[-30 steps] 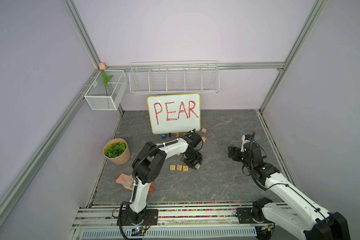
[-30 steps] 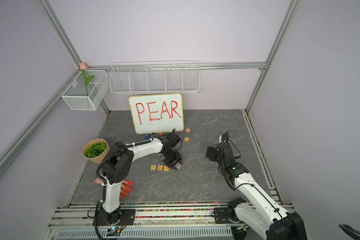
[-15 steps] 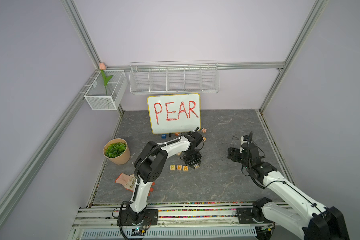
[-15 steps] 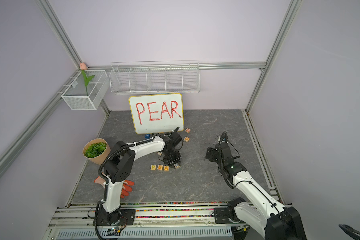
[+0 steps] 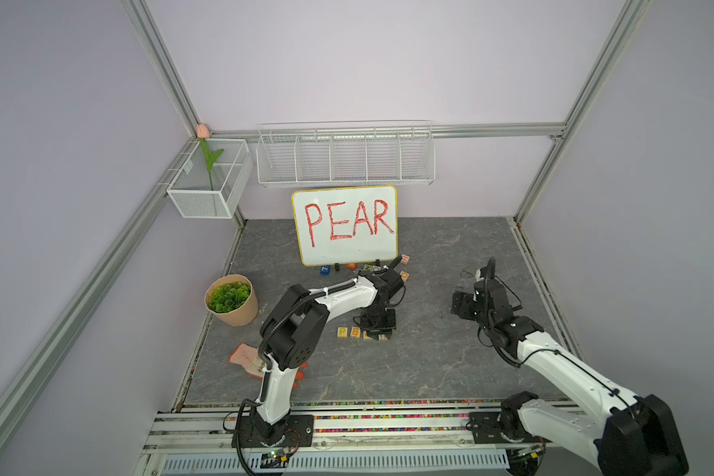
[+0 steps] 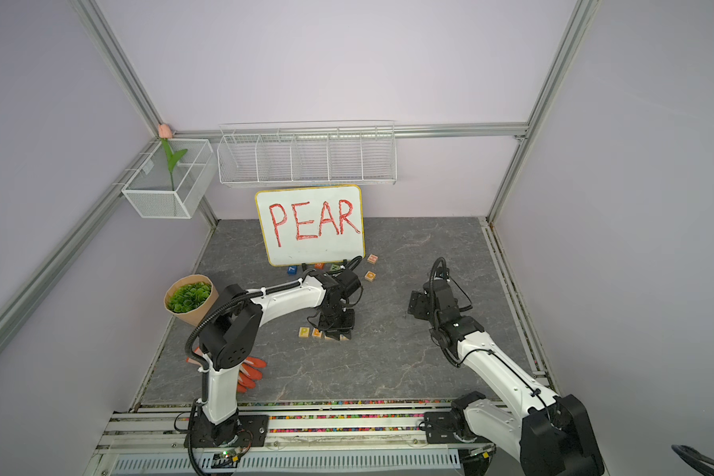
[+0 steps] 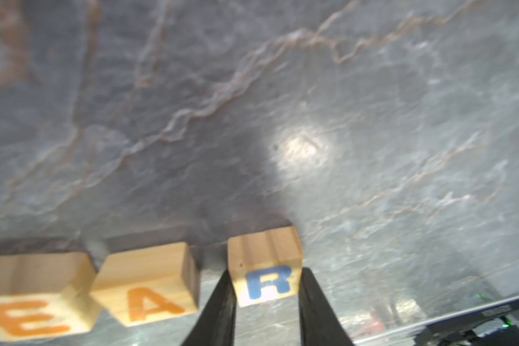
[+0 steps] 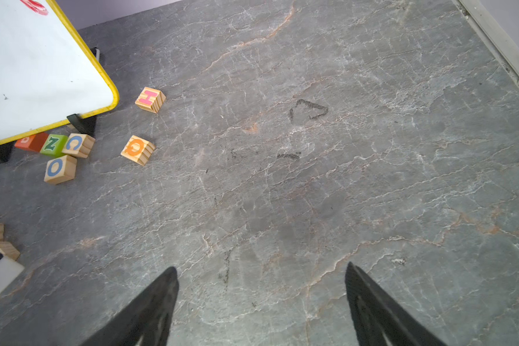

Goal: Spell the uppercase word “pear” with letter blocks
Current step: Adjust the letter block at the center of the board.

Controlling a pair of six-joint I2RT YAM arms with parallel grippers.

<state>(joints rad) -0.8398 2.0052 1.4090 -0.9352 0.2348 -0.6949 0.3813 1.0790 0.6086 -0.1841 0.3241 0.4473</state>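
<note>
Fingers (image 7: pixel 222 305), black, of left gripper (image 7: pixel 265 272): pinching the light-wood cube with blue R (image 7: pixel 264 263) at the end of the row.

Neighbours: light-wood cube with orange A (image 7: pixel 150 284) just beside it, then light-wood cube with orange E (image 7: pixel 33 299). The light-wood P cube (image 5: pixel 342 332) heads the row in a top view.

Risks I log:
- The finger between R and A has little room, so spreading could shove A askew.
- R looks set slightly out of line with A.
- A clinging pad could drag R on withdrawal.

Right gripper (image 8: pixel 260 267): spread wide over the bare grey slate tabletop (image 8: pixel 372 149), well apart from the row. I judge it no hazard.
</note>
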